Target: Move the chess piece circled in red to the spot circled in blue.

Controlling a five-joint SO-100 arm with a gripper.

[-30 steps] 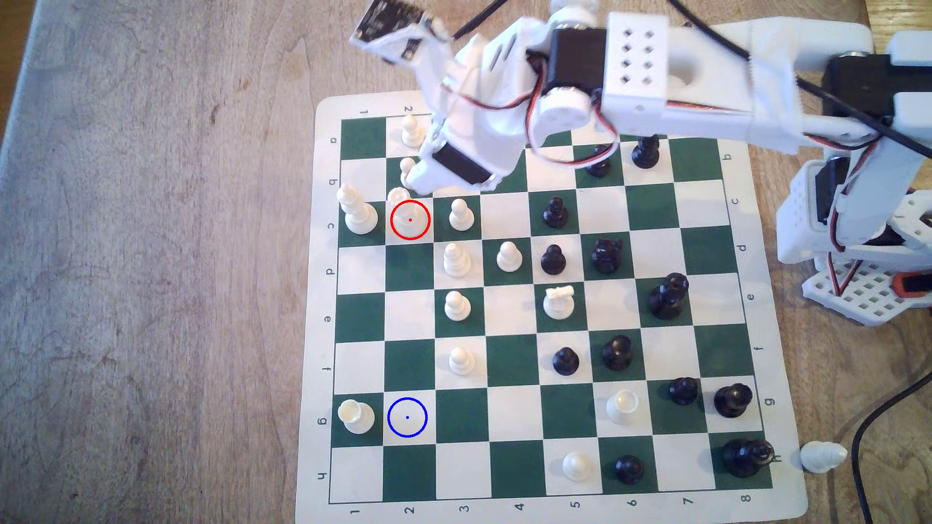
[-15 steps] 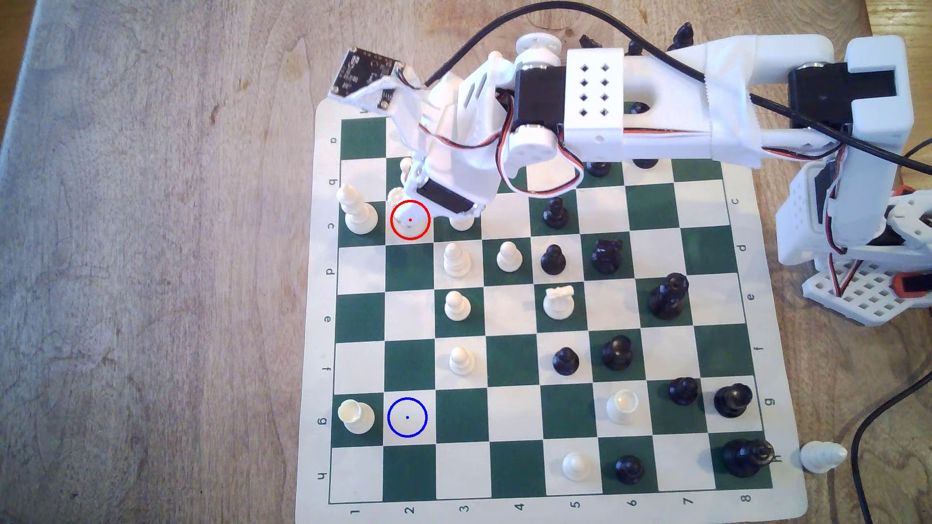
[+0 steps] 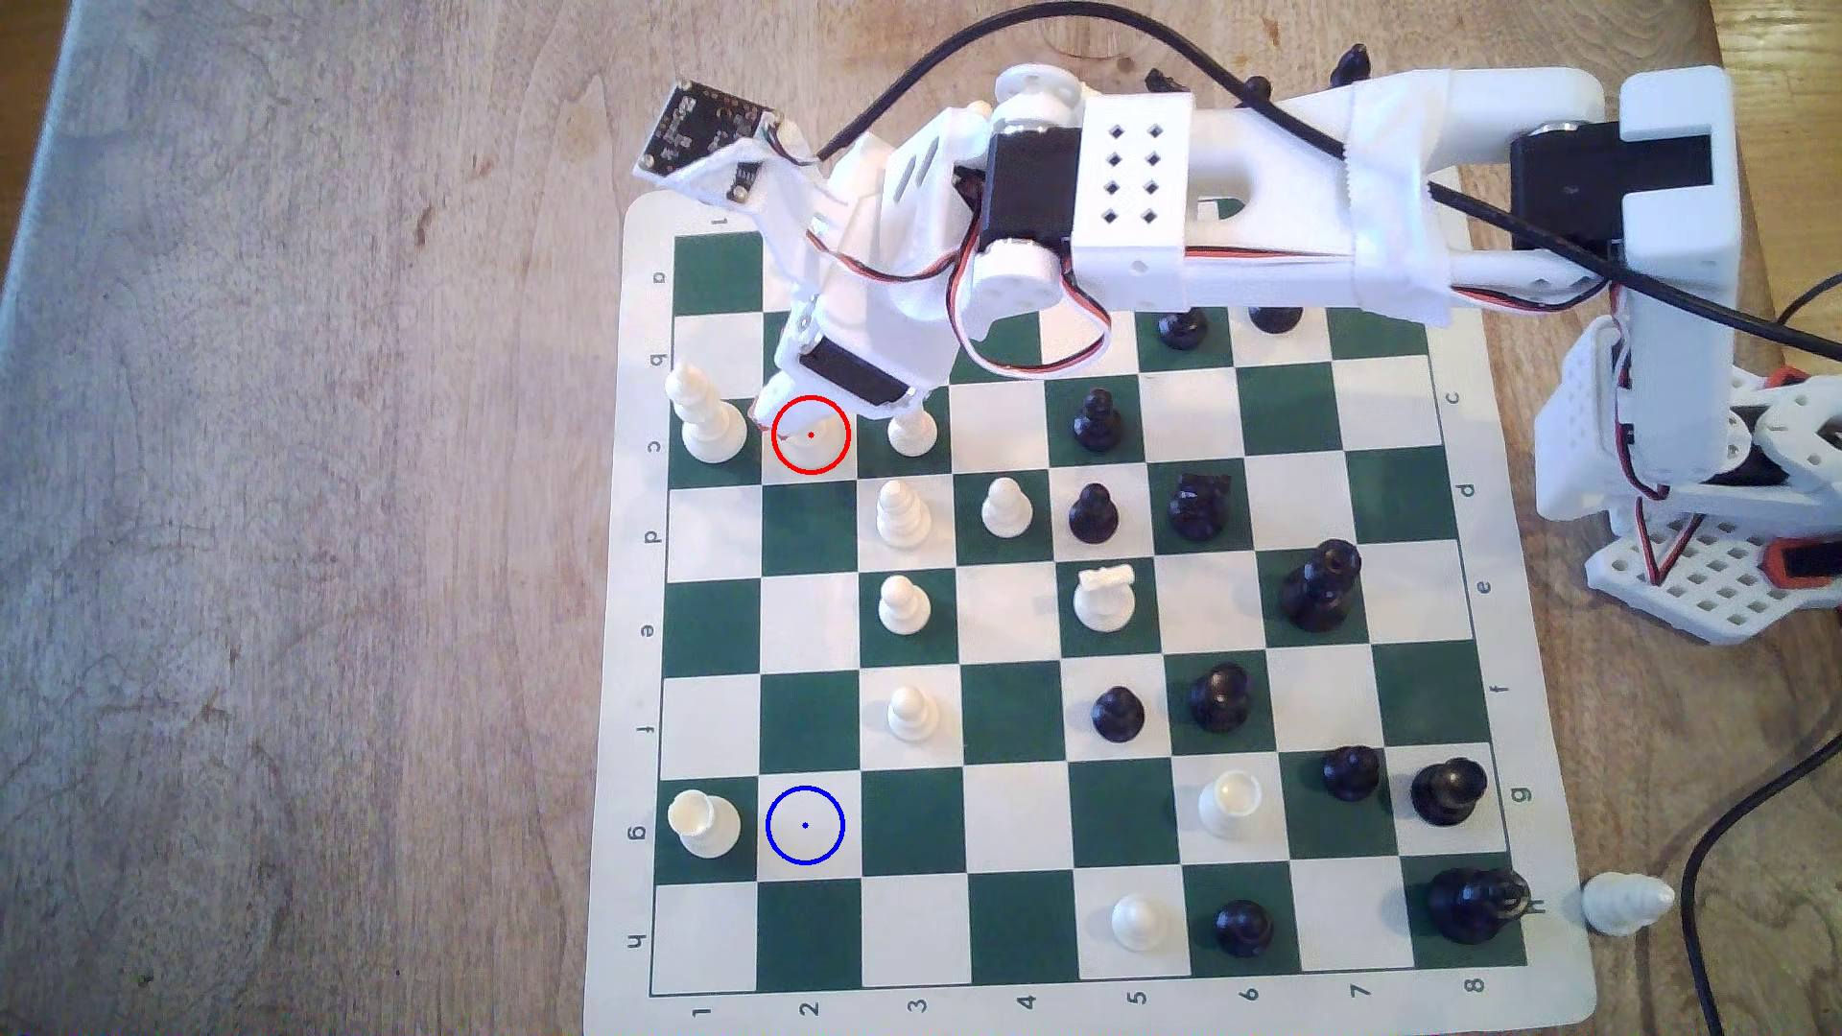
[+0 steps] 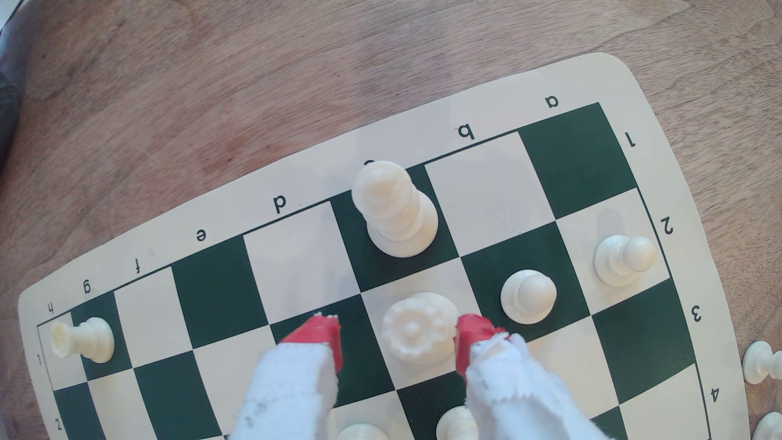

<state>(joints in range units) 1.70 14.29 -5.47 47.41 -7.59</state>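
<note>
**Red-tipped jaws set open around the ringed white piece**

Cream plastic marks the chess piece circled in red (image 4: 419, 328), which is seen from above in the wrist view as a round crown with a small centre knob, standing upright on a cream square in column 2, row c. In the exterior view only a little of the piece (image 3: 803, 438) is visible inside the red ring, the rest being covered by the white arm.

The gripper (image 4: 397, 338) is lowered over that square with its jaws spread wide. One red-tipped finger (image 4: 469, 334) is seen just beside the piece, on the side nearer the pawn in row b; whether it touches cannot be told. The other red tip is held clearly apart from the piece, over the neighbouring dark green square. Nothing is clamped. In the exterior view the gripper (image 3: 797, 418) is placed at the upper edge of the red ring.

The spot circled in blue (image 3: 805, 825) is found in the same column, row g, a bare cream square well apart from the piece, toward the bottom of the exterior view. A white rook (image 3: 703, 823) stands just beside it on the exterior view's left. A taller white piece (image 3: 706, 418) stands on the dark square next to the ringed piece, at the chessboard (image 3: 1007, 971) edge.
</note>
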